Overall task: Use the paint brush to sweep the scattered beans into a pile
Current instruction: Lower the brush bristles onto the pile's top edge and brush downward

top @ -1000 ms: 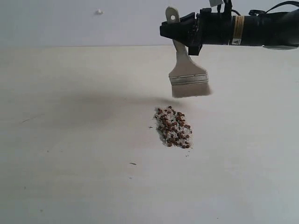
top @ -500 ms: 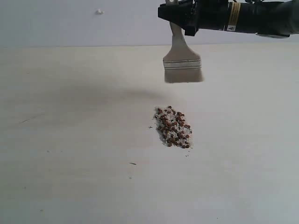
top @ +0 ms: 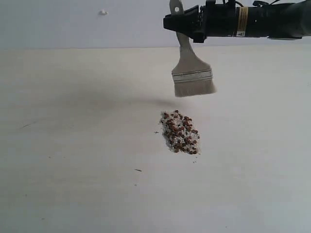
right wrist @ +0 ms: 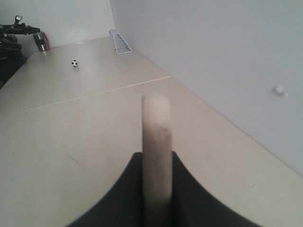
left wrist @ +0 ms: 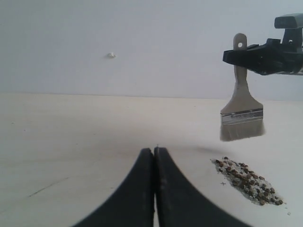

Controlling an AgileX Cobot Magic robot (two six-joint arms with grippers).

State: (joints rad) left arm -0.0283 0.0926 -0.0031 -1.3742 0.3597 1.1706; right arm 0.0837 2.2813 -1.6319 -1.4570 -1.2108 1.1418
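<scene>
**Beans lie in one pile, brush hangs above**

We see the beans (top: 177, 127) lying together in a single narrow pile (top: 181, 136) on the pale table (top: 73, 145). They are reddish-brown and mixed with whitish grains, and a few stray specks sit just beside the pile's near end. The paint brush (top: 190, 63) hangs in the air above the pile and a little behind it, not touching it. Its whitish bristles (top: 194, 88) point down, the silver ferrule (top: 192, 75) sits above them, and the handle leans slightly. The right gripper (top: 183, 23) reaches in from the right and grips the handle near its top, so the hole at the end shows above the jaws. The jaws stand narrow, clamped on the wood. From its wrist camera we see the handle upright between the two dark fingers. The left gripper (left wrist: 154, 153) sits high over the table, well to the left of the pile. Its jaws are pressed together with nothing between them. Behind everything stands a plain wall (top: 58, 26) with a small white knob (top: 103, 12).
</scene>
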